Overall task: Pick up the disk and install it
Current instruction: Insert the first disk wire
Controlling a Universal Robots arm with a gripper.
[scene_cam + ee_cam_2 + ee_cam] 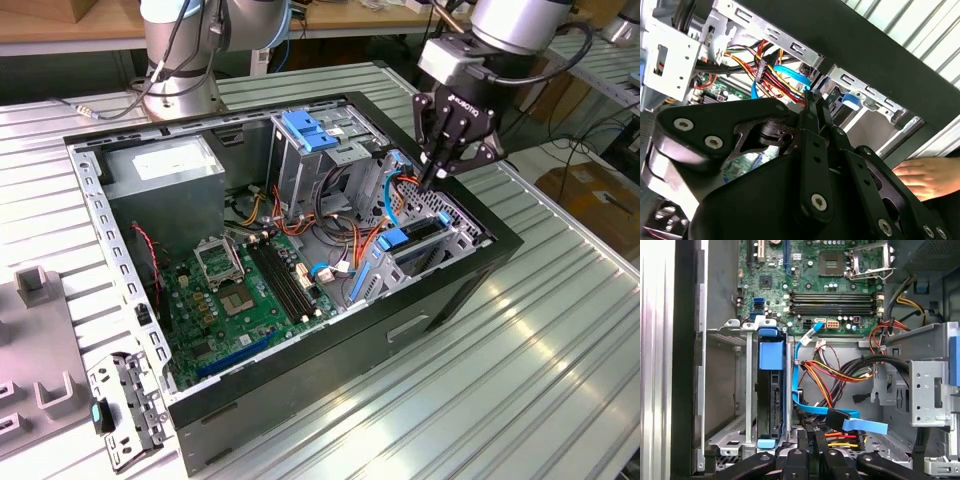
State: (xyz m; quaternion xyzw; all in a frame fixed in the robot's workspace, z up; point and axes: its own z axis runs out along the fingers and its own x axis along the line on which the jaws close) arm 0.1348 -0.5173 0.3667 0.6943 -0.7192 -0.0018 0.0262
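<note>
The disk [400,241] stands on edge in a slot of the metal drive bay [455,215] at the open computer case's corner on the exterior view's right. Its blue carrier handle [771,354] faces up and the dark drive body [775,405] sits below it between the bay's walls. My gripper [433,180] hangs just above the bay, beside the disk and over the loose cables. Its black fingers [809,440] are nearly shut with something thin between them, and their tips [814,100] sit close to the blue data cable [840,416].
A tall silver cage with a light-blue latch [310,130] rises behind the bay. A grey box with a white label [165,165] fills the far corner, and the motherboard [240,290] covers the case floor. A person's hand [925,175] rests outside the case wall.
</note>
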